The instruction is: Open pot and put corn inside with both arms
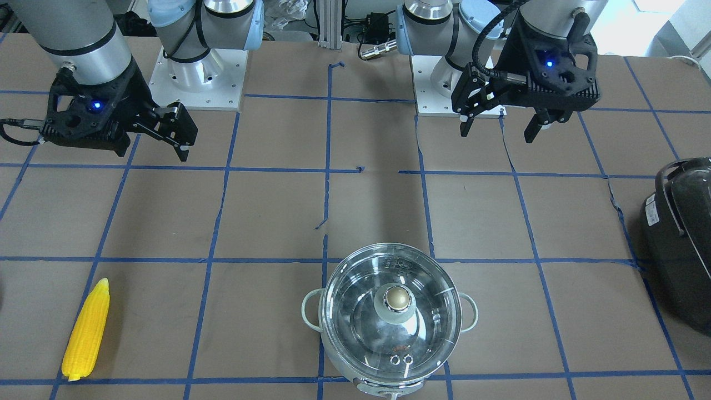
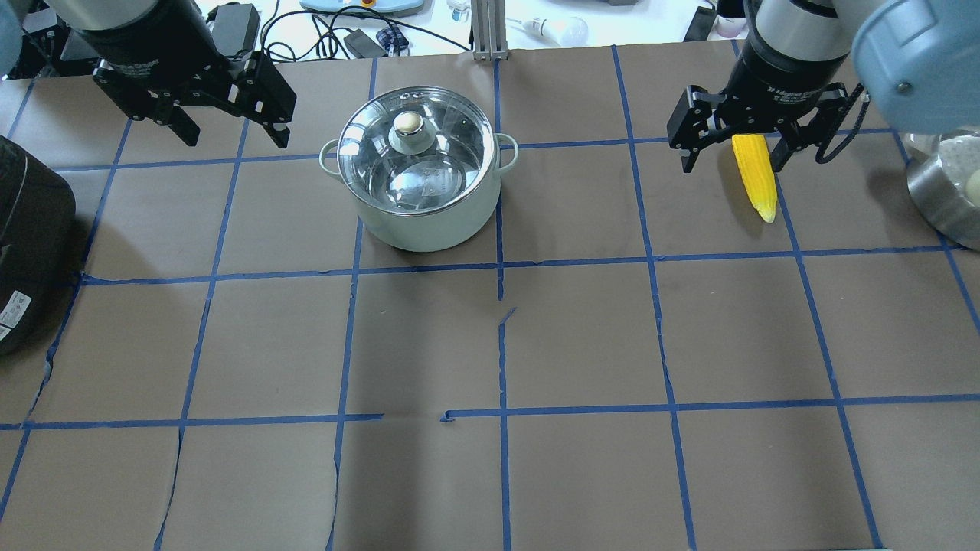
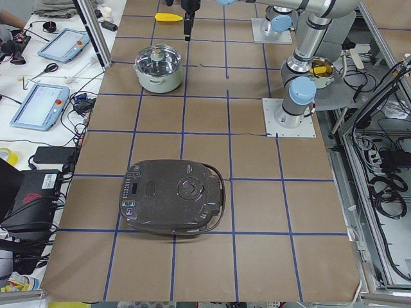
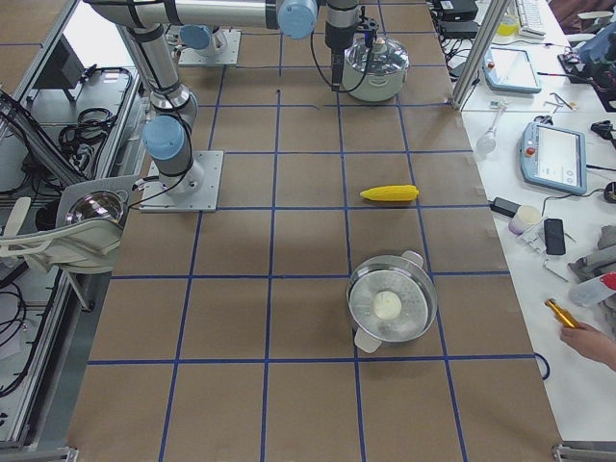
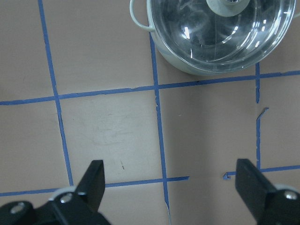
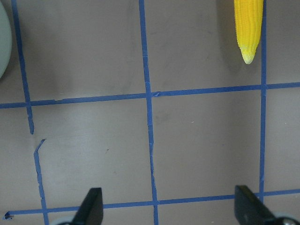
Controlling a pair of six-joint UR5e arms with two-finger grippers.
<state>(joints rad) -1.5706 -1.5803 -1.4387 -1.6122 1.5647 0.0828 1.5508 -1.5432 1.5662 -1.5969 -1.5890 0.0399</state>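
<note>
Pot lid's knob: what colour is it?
The knob is a dull brass-gold. It shows clearest in the exterior front-facing view.

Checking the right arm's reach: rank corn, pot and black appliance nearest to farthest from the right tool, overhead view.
From the right tool:
1. corn, right side, overlapped by it
2. pot, left of centre
3. black appliance, far left edge

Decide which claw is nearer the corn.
Right. The right claw hangs robot-side of the corn; the left claw hangs past the pot, on the opposite side.
</note>
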